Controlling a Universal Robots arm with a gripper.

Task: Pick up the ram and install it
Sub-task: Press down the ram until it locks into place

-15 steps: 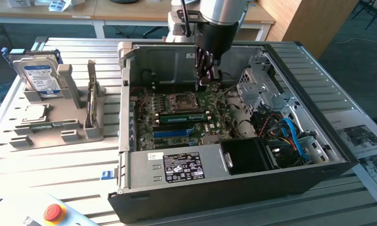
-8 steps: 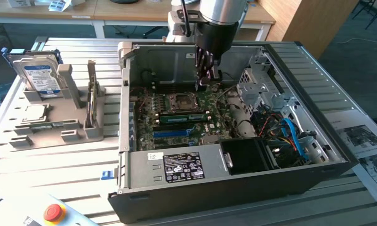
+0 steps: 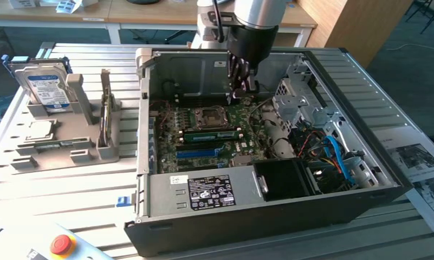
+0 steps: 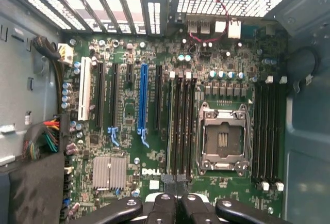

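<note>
The ram (image 3: 211, 135) is a long green stick lying flat along the slots between the CPU socket (image 3: 206, 116) and the blue slot (image 3: 202, 153), inside the open computer case (image 3: 274, 216). In the wrist view it appears edge-on as a pale green strip (image 4: 169, 126) in the slot bank beside the socket (image 4: 223, 139). My gripper (image 3: 238, 96) hangs above the motherboard's rear part, past the socket from the ram and not touching it. Its black fingertips (image 4: 175, 180) are shut together with nothing between them.
A grey holder (image 3: 28, 160) at the exterior view's left carries a hard drive (image 3: 47, 89), an upright card (image 3: 105, 108) and a chip (image 3: 39, 130). Inside the case are the power supply (image 3: 209, 192), drive cage (image 3: 303, 103) and blue cables (image 3: 336, 154). A red stop button (image 3: 61, 245) sits in front.
</note>
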